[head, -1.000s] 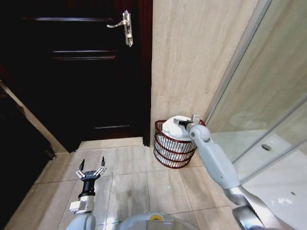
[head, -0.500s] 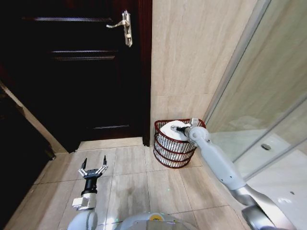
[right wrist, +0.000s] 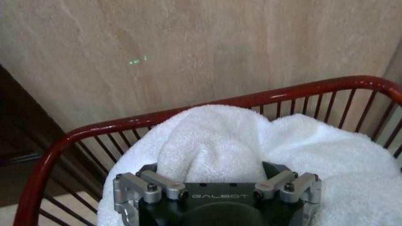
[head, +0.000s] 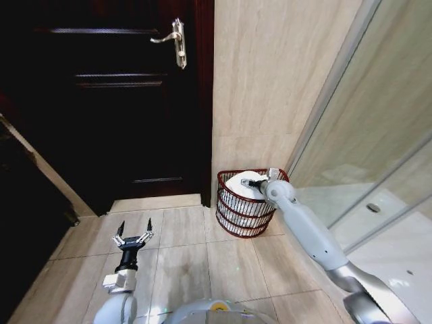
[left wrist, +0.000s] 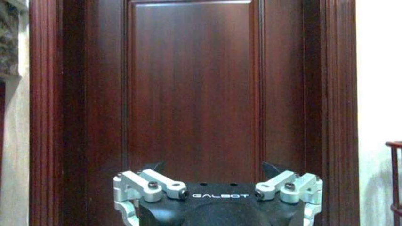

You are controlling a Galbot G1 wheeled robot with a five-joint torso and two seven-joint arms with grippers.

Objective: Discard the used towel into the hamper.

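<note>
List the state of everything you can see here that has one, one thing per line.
Towel: bunched inside the hamper, gripped by the right claw.
Hamper: upright on the floor in the corner, towel in it.
Right claw: shut on the towel, over the hamper.
Left claw: open, holding nothing, low above the floor tiles.
Door: closed.

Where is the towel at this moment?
In the head view the towel lies in the hamper at the wall right of the door, with the right gripper on it. The left gripper hangs apart.
</note>
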